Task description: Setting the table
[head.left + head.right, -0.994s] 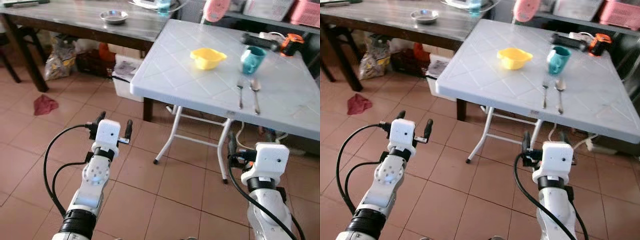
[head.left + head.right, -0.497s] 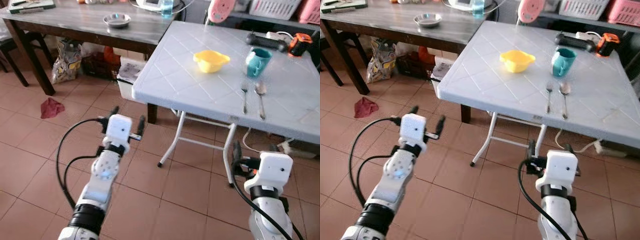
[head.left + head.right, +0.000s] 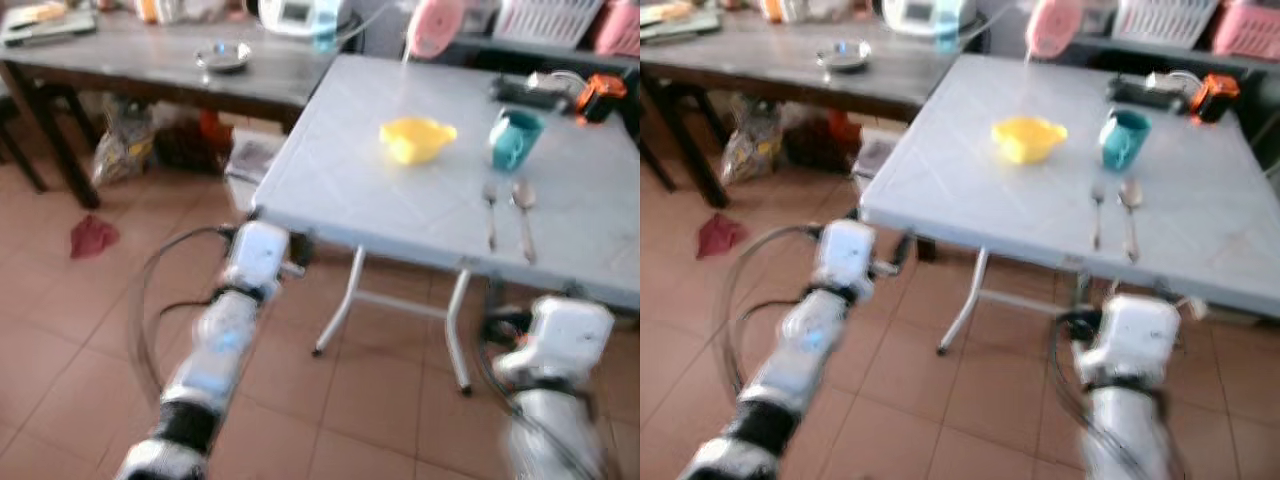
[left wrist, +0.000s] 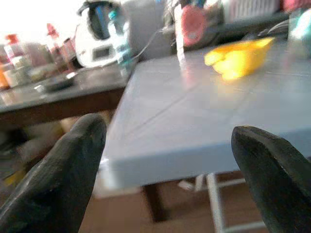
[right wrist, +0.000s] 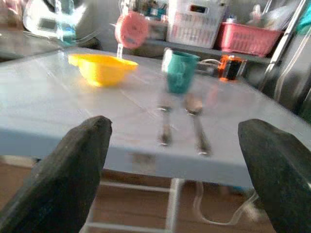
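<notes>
Right wrist view: right gripper [image 5: 175, 179] wide open, empty, low before counter [image 3: 970, 190] edge. Left gripper [image 4: 170, 170] likewise open, empty, lower left. Risk: blurred frames, possibly clipping the edge, jolting things. Upper centre: yellow bowl [image 3: 1028, 137]; teal mug [image 3: 1123, 139] just right; fork [image 3: 1097, 212], spoon [image 3: 1130, 218] below, side by side.

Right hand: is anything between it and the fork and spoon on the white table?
Nothing visible. The right hand faces the table edge, open, with the fork and spoon lying just beyond on the white table.
</notes>
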### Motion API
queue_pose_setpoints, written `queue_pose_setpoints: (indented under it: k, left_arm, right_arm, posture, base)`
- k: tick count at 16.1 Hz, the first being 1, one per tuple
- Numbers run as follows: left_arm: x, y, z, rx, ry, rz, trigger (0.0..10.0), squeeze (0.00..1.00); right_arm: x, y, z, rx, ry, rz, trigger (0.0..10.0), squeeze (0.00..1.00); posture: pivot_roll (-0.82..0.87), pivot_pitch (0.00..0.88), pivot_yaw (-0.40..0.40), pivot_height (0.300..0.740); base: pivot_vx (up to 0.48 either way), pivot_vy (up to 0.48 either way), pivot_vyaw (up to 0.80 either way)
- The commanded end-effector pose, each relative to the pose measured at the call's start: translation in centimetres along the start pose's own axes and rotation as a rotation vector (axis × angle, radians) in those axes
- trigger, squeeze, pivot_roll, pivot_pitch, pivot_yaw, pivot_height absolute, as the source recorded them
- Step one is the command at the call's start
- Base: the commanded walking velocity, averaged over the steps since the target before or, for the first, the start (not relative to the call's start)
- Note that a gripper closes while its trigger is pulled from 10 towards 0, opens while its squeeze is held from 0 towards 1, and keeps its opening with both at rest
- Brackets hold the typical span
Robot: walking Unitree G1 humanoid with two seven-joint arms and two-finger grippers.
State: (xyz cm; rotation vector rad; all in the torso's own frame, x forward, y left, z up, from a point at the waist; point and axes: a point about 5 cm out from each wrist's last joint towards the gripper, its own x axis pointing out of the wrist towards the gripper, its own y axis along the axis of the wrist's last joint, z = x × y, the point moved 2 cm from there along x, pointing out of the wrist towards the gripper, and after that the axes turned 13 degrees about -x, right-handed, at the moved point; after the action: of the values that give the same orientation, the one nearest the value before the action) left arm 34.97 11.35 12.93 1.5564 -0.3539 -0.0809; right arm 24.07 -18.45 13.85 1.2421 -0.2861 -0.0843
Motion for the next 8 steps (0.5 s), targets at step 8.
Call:
queue_pose_setpoints:
  k: [8]
  left_arm:
    - [0.75,0.49,2.13,-0.025,-0.082,0.017,10.0,0.0]
  right_arm:
    - [-0.16,-0.3,1.64,-0.046,-0.057,-0.011,10.0,0.0]
  posture:
    - [-0.04,0.093,0.017,0.714]
  base:
    - [0.305,0.0,-0.44]
